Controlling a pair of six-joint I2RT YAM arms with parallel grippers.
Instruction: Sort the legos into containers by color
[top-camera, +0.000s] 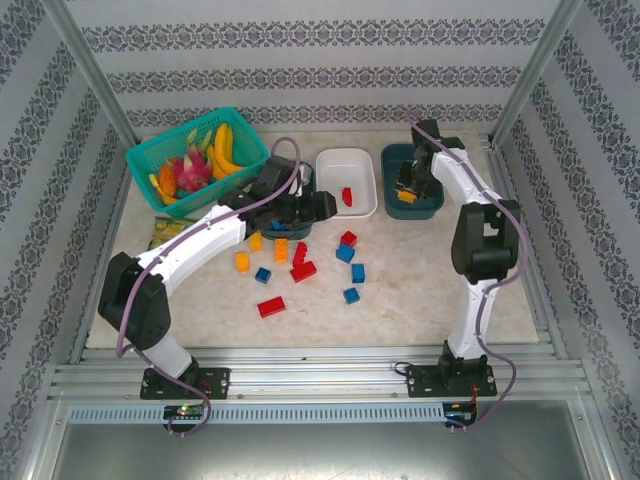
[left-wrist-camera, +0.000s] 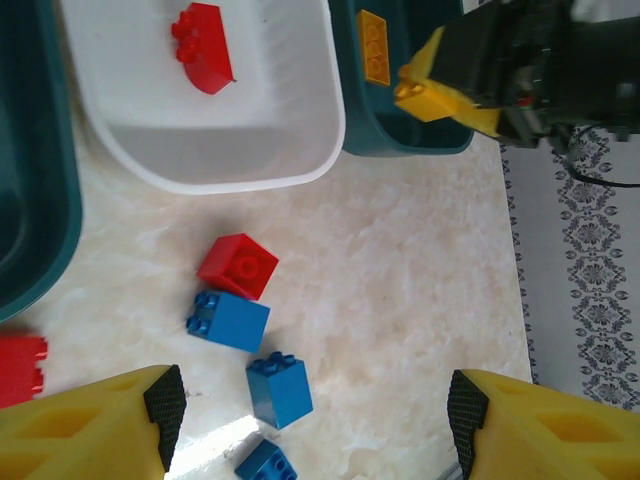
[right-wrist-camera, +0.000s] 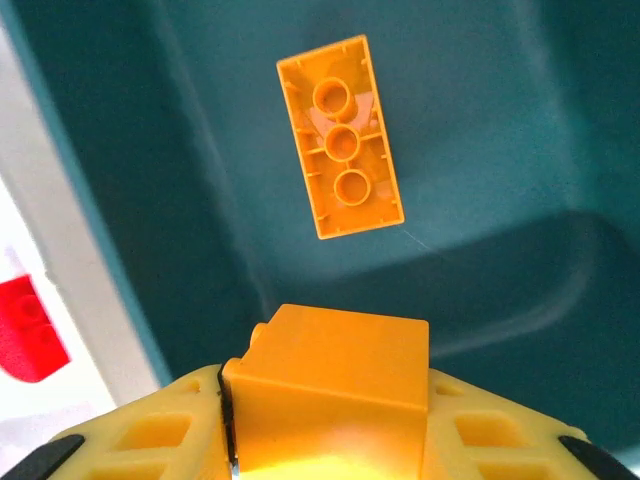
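Cropping hides the base of the orange brick (right-wrist-camera: 330, 370) pinched by right tool (right-wrist-camera: 325, 425); left tool (left-wrist-camera: 315, 405) gapes empty.

At the back of the counter (top-camera: 430, 290) a basket (top-camera: 213, 192) is set at the left, with toy fruit (top-camera: 205, 155) heaped in it. To its right three trays are ranged side by side: the left tray (left-wrist-camera: 30, 200), the middle tray (top-camera: 340, 170) and the right tray (right-wrist-camera: 520, 120). A single brick (top-camera: 347, 196) is laid in the middle tray. In the right tray a second brick (right-wrist-camera: 340, 135) is laid, and above it a third brick (right-wrist-camera: 330, 385) is clamped in the right arm's jaws. The loose bricks (top-camera: 303, 270) are scattered on the counter before the trays, and the left arm's jaws are held parted by the front left corner of the middle tray.
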